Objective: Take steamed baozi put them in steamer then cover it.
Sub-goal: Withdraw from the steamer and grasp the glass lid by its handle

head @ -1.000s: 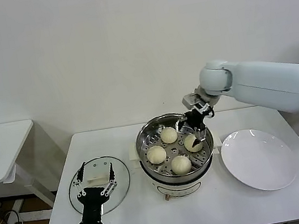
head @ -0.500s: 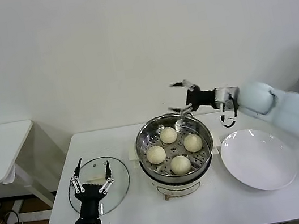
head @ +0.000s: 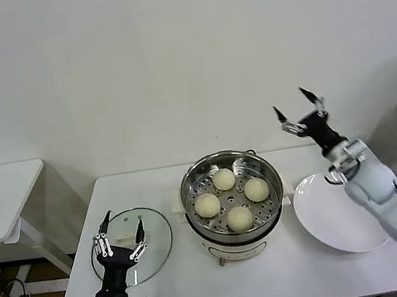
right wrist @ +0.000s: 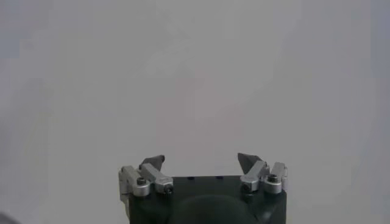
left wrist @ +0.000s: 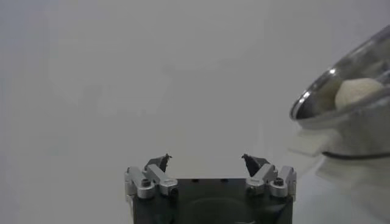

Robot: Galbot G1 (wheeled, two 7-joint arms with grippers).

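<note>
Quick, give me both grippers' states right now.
Left gripper: open, holding nothing, over the cover.
Right gripper: open, holding nothing, raised above the plate.

Soft, even, bright room light is falling from above, leaving only faint shadows on the white surface (head: 169,290) while the steamer (head: 230,189) rim is catching mild glare, and the right wrist view is showing a hazy, nearly featureless grey background beyond sharply focused tool fingertips (left wrist: 163,161).
</note>
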